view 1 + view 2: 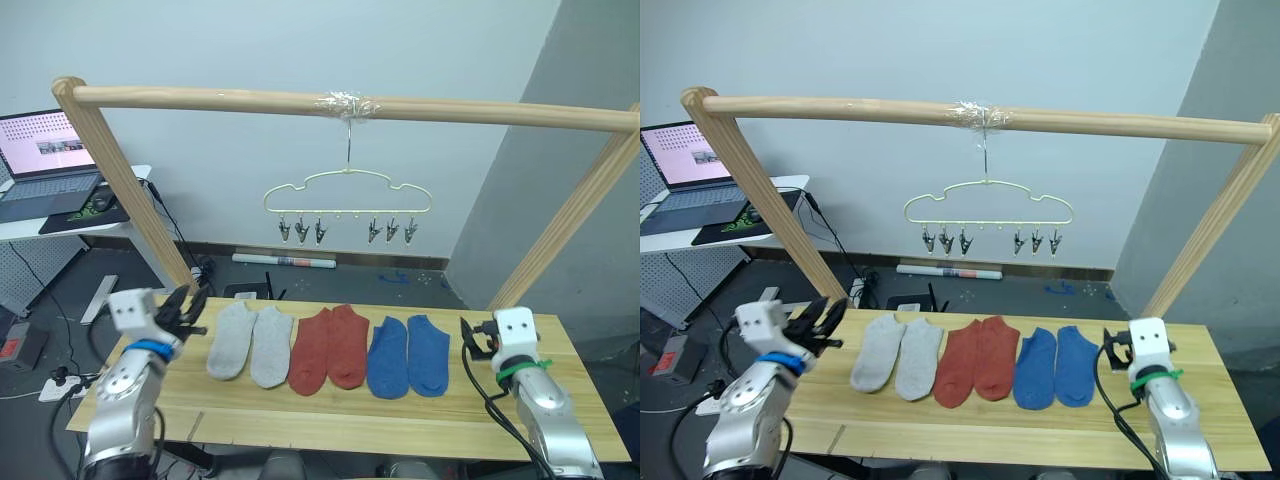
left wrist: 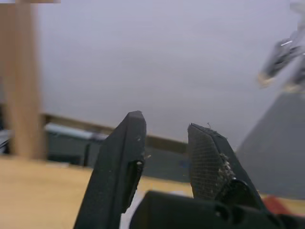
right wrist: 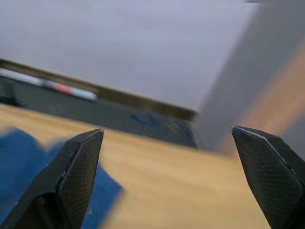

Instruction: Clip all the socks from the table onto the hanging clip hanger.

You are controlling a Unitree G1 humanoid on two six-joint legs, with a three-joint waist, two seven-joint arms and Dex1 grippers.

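Several socks lie flat in a row on the pale wooden table (image 1: 330,425): a light grey pair (image 1: 250,345) on the left, a rust red pair (image 1: 330,348) in the middle, a blue pair (image 1: 408,357) on the right. The pale yellow clip hanger (image 1: 347,192) hangs above them from the bar, its grey clips (image 1: 300,232) all bare. My left gripper (image 1: 190,305) hovers just left of the grey socks, open and holding nothing. My right gripper (image 1: 470,337) sits just right of the blue socks, open wide and holding nothing; a blue sock (image 3: 28,167) shows beside its finger.
A thick wooden bar (image 1: 300,101) on two slanted wooden posts (image 1: 130,190) spans the table's far side. A small white desk with a laptop (image 1: 45,150) stands at the far left. Cables and a power strip (image 1: 55,385) lie on the floor.
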